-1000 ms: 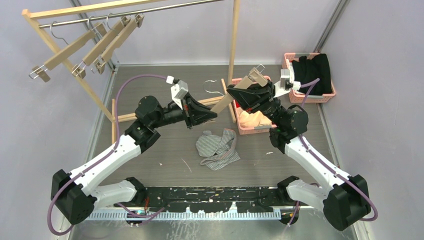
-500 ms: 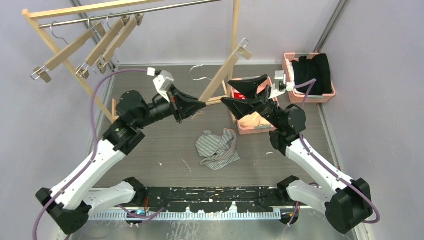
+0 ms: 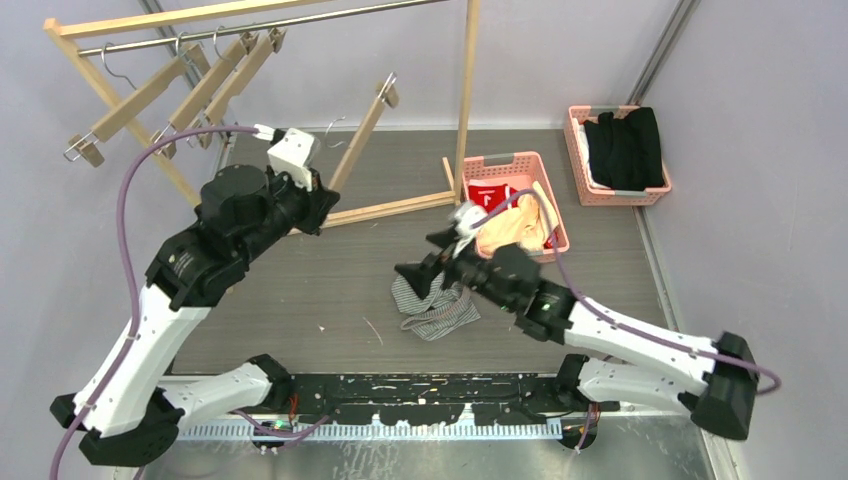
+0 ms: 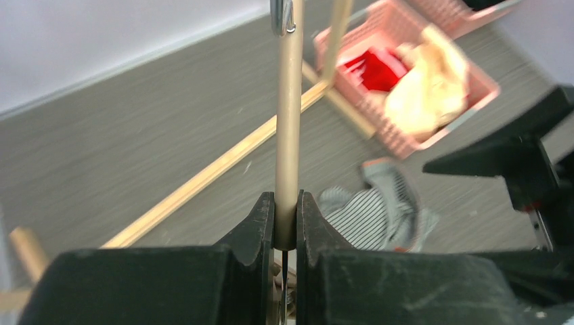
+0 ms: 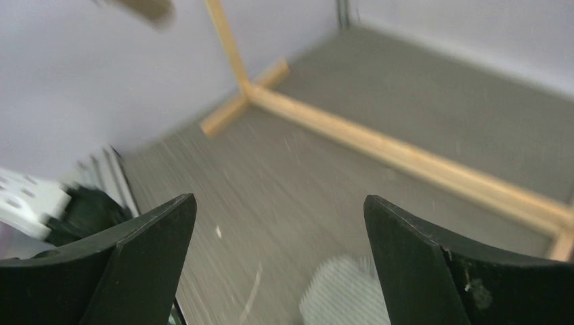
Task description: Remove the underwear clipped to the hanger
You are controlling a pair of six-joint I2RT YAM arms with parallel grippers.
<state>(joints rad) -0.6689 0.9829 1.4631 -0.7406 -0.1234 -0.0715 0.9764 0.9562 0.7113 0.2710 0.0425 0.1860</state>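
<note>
Underwear in pinstripes [image 3: 432, 300]: crumpled on the counter [image 3: 300, 300], just beside the right tool [image 3: 425, 265]. Red pair [image 3: 488, 192] and cream pair [image 3: 510, 235]: down in the near pink basket [image 3: 505, 158] (red at the far end, cream heaped nearer). Left tool [image 4: 286, 203]: pressed tight on the wooden hanger [image 4: 289, 122], raised and tilted by the rack [image 3: 465, 90]. Right tool: fingers [image 5: 135, 264] spread wide, well above the counter, striped cloth below them.

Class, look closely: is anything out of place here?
Yes: the striped shorts lie crumpled on the table, outside the basket that holds the red shorts and cream shorts.
</note>
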